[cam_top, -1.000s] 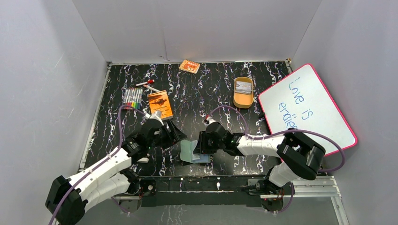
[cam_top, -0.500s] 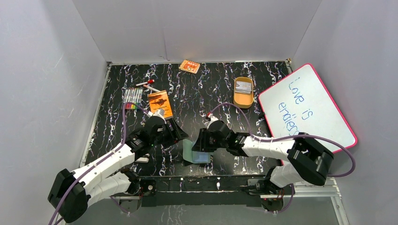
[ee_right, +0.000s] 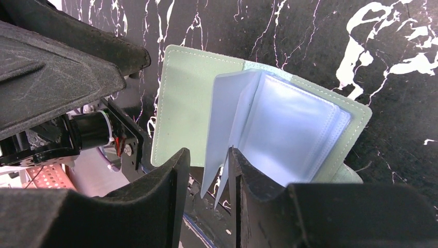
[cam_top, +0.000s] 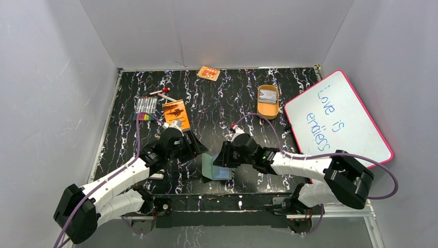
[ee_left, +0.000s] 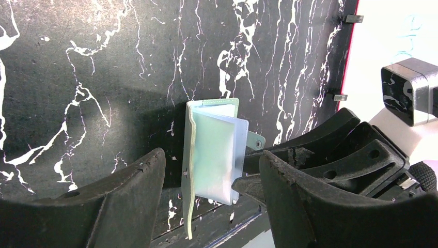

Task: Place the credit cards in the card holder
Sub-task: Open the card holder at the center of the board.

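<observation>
Your left gripper (cam_top: 199,149) has closed in on the card holder (ee_right: 186,103), which lies open at the middle of the table's (cam_top: 227,98) near edge. It hovers spread and empty, likely to steady the cover. Your right gripper (ee_right: 209,160) straddles a clear sleeve (ee_right: 227,113), probably to part a pocket; you cannot tell whether it pinches. The credit cards (cam_top: 267,94) wait in the tan tray (cam_top: 268,112) toward the far right corner.

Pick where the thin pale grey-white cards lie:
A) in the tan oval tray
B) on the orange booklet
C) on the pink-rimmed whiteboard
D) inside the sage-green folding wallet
A: the thin pale grey-white cards sit in the tan oval tray towards the back on the right, well apart from the open sage-green folding wallet near the front.
</observation>
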Motion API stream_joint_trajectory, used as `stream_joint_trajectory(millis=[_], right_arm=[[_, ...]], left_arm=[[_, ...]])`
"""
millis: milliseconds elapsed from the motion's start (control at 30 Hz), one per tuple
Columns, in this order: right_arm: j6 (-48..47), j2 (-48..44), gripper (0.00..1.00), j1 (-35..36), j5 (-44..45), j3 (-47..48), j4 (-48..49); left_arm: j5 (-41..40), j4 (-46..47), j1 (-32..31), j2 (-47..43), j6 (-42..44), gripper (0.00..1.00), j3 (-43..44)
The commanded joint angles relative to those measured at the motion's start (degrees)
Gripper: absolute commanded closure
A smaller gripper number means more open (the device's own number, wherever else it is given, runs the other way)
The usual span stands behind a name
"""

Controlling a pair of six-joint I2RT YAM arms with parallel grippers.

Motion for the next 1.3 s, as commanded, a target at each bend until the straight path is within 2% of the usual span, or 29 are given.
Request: stream_joint_trajectory(millis=[0,167,700,900,1033,1267], right_arm=[[0.7,-2.3,0.59,-0.1,2.0,-0.2,1.1],[1.2,-3.0,0.62,-0.1,4.0,-0.7,0.5],[0.9,-1.3,0.82,-0.2,4.4,0.3,-1.0],[0.2,0.3,0.9,-0.2,3.4,1.6,-1.5],[-0.1,1.7,1.0,-0.2,2.7,2.6,-1.6],[-0.4,3.6,1.0,-0.2,2.6,4.5,-1.8]], left_arm=[[0.6,0.6,-0.1,-0.2,0.6,0.35,0.0],[0.8,0.7,-0.1,0.0,0.6,0.36,0.0],[1.0,0.9,-0.1,-0.2,0.5,0.36,-0.3],[0.7,0.4,-0.1,-0.6,0.8,0.36,-0.3],[0.4,-0.4,-0.1,-1.0,1.5,0.36,0.0],[2.4,-1.2,-0.1,-2.8,3.5,0.36,3.3]])
